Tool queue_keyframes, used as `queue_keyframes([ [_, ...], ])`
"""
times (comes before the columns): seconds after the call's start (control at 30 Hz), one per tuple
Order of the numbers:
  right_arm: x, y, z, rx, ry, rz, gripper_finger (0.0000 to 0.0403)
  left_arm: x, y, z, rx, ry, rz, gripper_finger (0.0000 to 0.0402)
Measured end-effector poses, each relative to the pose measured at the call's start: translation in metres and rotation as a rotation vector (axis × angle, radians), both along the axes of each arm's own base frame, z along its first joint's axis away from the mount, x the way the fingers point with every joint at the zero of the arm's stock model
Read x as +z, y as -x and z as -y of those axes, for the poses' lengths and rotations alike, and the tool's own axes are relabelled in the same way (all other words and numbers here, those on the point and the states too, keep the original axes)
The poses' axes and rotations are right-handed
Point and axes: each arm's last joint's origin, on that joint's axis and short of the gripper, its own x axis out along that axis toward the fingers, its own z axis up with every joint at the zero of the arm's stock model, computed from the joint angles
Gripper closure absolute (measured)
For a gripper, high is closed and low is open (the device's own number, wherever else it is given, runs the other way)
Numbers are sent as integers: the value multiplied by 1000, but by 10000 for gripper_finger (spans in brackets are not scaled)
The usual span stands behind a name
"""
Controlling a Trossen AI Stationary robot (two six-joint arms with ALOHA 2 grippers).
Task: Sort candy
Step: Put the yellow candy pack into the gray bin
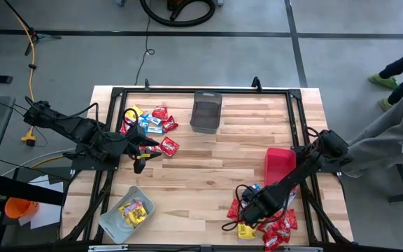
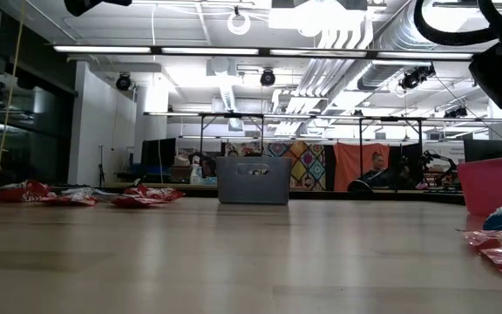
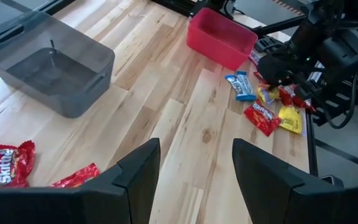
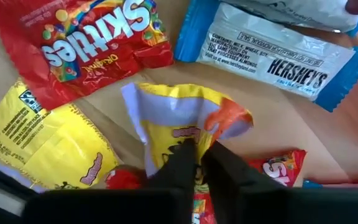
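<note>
A small flat yellow wrapped candy packet is pinched at its crumpled edge by the right pincer, whose two dark fingers are closed tight on the wrapper. Gripping by the edge likely lets the pincer lift this one packet clear of its neighbours. It sits in a loose heap of candy near the right front corner of the light wooden desk: a red Skittles packet, a blue-and-white Hershey's bar and another flat yellow packet lie just beside it.

A second heap of red, yellow and blue-and-white packets lies towards the back left of the desk. The left pincer hovers near that heap with its fingers apart and nothing between them, apparently waiting or lining up a pick.

Three bins stand around the desk: a red plastic bin near the right heap, a dark grey bin at the back centre, and a clear grey bin at the front left, already holding yellow packets. Judging from that, the yellow packet probably belongs there, well apart from the right pincer.
</note>
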Motion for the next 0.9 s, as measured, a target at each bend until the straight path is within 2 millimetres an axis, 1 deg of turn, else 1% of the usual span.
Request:
queue_keyframes([
  [0.1,8,0,0,19,3,2,382,0,0,0,-2,-20,0,213],
  [0.17,19,0,0,48,-2,9,389,0,0,-1,15,-31,4,213],
  [0.23,39,0,0,85,-23,40,398,0,0,-1,28,-43,9,213],
  [0.33,74,2,4,137,-17,109,397,0,0,-2,20,-73,8,213],
  [0.4,100,3,11,136,28,191,400,0,0,-2,12,-91,6,213],
  [0.47,122,0,24,75,106,288,400,-1,-2,-1,14,-116,0,213],
  [0.57,147,-13,46,-58,253,465,401,-3,-8,1,24,-139,-3,213],
  [0.67,163,-32,67,-134,373,631,402,-3,-19,5,17,-163,29,213],
  [0.8,171,-67,93,-134,475,802,402,-1,-38,14,-21,-211,104,213],
  [0.9,176,-90,110,-129,507,917,402,1,-53,20,-61,-251,173,213],
])
